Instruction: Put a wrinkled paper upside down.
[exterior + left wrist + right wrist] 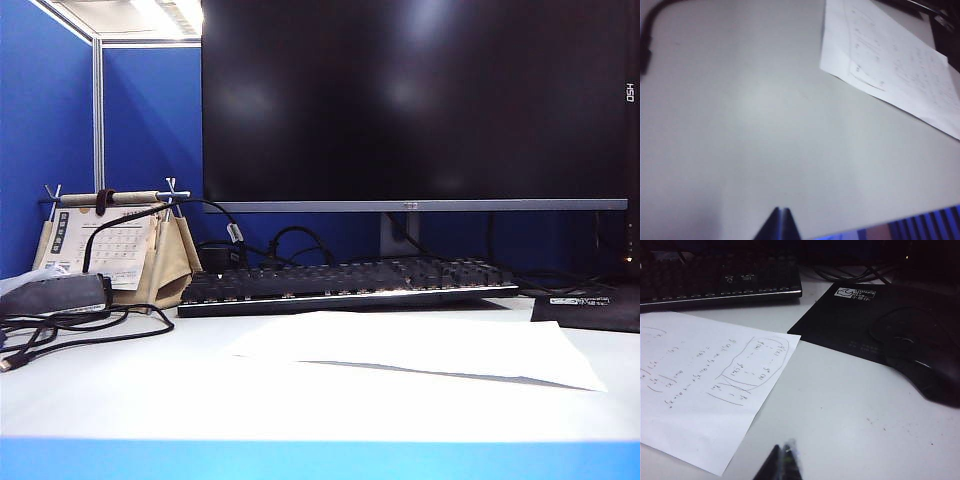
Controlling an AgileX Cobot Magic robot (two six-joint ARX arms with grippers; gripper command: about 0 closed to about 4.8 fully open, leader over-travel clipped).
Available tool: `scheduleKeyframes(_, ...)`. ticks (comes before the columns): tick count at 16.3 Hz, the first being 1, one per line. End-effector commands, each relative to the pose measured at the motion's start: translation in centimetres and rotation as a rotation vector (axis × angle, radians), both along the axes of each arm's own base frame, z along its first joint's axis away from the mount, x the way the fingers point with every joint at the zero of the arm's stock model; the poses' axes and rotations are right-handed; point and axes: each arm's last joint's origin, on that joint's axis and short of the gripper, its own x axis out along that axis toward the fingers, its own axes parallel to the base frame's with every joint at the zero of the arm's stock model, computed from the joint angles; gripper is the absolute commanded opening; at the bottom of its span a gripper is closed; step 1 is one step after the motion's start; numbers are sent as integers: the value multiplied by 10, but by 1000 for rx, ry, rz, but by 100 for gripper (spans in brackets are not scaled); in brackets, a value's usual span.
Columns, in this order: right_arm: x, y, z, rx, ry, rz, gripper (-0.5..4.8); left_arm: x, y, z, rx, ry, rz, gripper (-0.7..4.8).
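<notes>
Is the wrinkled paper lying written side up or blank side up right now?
Written side up. The wrinkled paper lies spread on the desk before the keyboard, handwriting visible in both wrist views.

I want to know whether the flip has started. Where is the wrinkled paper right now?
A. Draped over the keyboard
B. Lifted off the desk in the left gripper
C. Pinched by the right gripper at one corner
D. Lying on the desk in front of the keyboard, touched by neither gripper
D: the wrinkled paper lies on the desk before the keyboard, written side up; the shut left gripper and shut right gripper are both off it.
</notes>
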Motion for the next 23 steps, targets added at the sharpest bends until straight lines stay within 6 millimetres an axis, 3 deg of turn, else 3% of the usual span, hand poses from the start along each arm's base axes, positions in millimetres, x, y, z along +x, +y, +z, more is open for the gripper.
scheduleKeyframes(1,1,0,2,20,-26,-5,-5,0,-2,2,-40,1,-68,225)
scheduleKeyframes(2,1,1,3,26,-33,-5,-5,-1,-2,2,-43,2,-74,281)
scheduleKeyframes(4,1,1,4,35,-44,-6,-5,-1,-3,2,-49,9,-89,265)
scheduleKeyframes(5,1,1,5,36,-45,-5,-5,-1,-3,2,-48,11,-89,234)
scheduleKeyframes(7,1,1,4,35,-44,-4,-5,-1,-3,2,-47,12,-90,11)
scheduleKeyframes(12,2,1,8,56,-71,-5,-5,-1,-3,2,-49,13,-93,-4)
scheduleKeyframes(13,2,2,12,89,-109,-3,-5,-2,-3,2,-53,13,-118,81)
scheduleKeyframes(14,3,3,20,140,-167,17,-4,-2,-4,2,-63,18,-148,247)
scheduleKeyframes(16,1,5,38,233,-260,147,-4,-3,-5,2,-85,28,-196,426)
scheduleKeyframes(18,-4,6,59,298,-342,278,4,-5,-7,4,-129,45,-275,440)
scheduleKeyframes(20,-7,4,66,273,-321,277,68,-6,-8,4,-151,56,-324,439)
scheduleKeyframes(22,-11,0,80,245,-324,264,222,-6,-10,9,-175,52,-372,427)
scheduleKeyframes(23,-14,-4,91,259,-353,250,241,-5,-11,15,-186,39,-391,424)
